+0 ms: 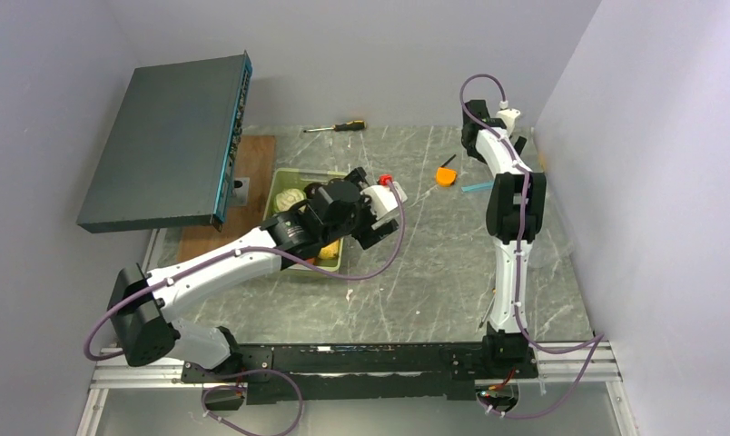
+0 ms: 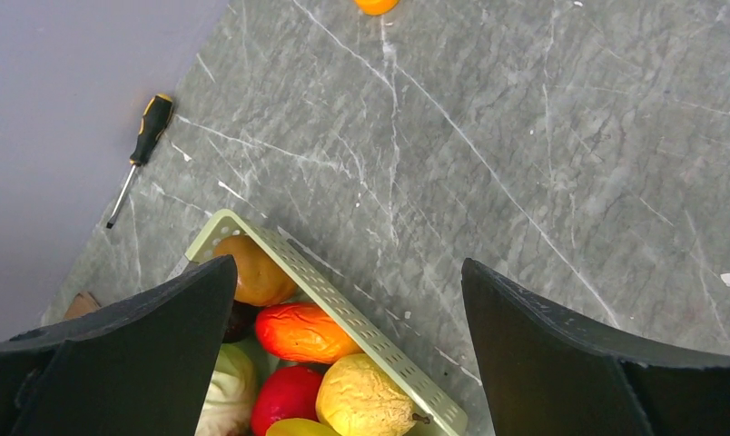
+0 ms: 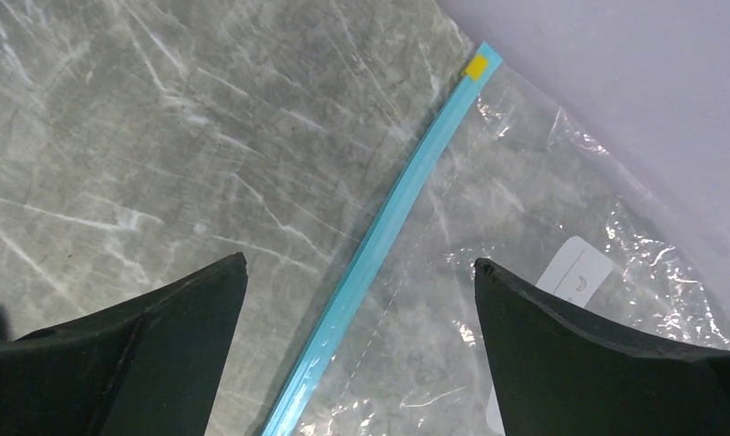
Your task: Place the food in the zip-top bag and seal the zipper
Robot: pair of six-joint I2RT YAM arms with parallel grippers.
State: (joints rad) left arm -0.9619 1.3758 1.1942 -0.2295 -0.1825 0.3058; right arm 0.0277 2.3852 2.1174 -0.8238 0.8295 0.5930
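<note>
The food lies in a pale green tray (image 2: 343,309): a red-orange piece (image 2: 302,331), a yellow pear (image 2: 366,395), a red piece (image 2: 284,395), a white cabbage (image 2: 230,391) and a brown one (image 2: 252,268). My left gripper (image 2: 348,265) is open and empty above the tray's far right corner (image 1: 378,218). The zip-top bag (image 3: 525,345) lies flat by the right wall, white label (image 3: 575,272) up. Its teal zipper (image 3: 379,245) runs between the fingers of my right gripper (image 3: 360,262), which is open above it (image 1: 522,147). One zipper end shows in the top view (image 1: 477,187).
A flat orange tool (image 1: 446,175) lies on the table between the tray (image 1: 298,173) and the bag. A screwdriver (image 1: 339,127) lies at the back. A dark grey box (image 1: 166,145) leans over the left side, above a wooden board (image 1: 252,182).
</note>
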